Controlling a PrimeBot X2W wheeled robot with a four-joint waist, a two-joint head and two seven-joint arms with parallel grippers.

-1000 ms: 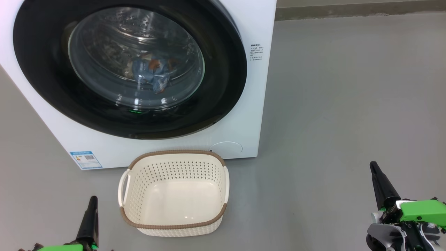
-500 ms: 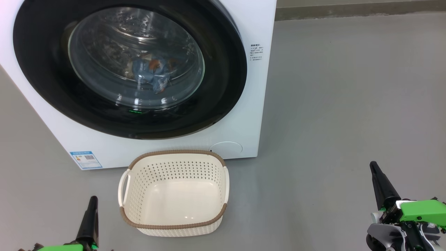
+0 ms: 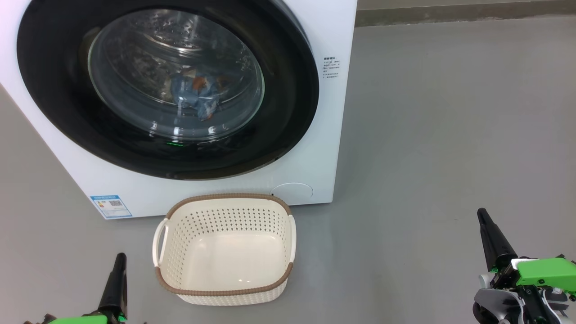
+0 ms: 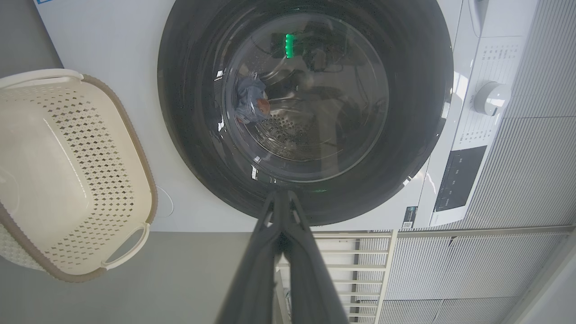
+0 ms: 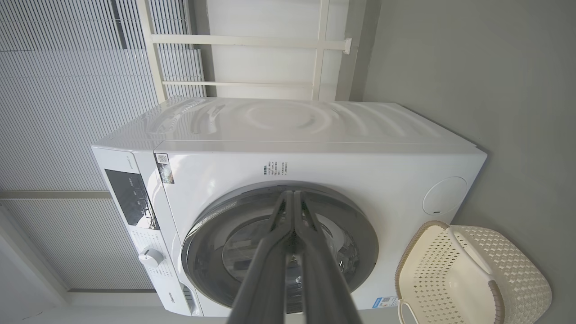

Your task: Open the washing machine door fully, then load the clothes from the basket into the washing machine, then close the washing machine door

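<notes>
Blue label sticker (image 3: 110,206), lower left of washing machine (image 3: 328,135) front: QR code, print too small to read. Block of small dark print (image 3: 331,67), right of washing machine door (image 3: 292,90): illegible. QR sticker (image 5: 162,159) at upper front corner. Control-panel markings (image 4: 488,54): unreadable.

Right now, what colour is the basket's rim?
Brown with a woven look, topping the cream-white basket; the head view shows it best.
</notes>
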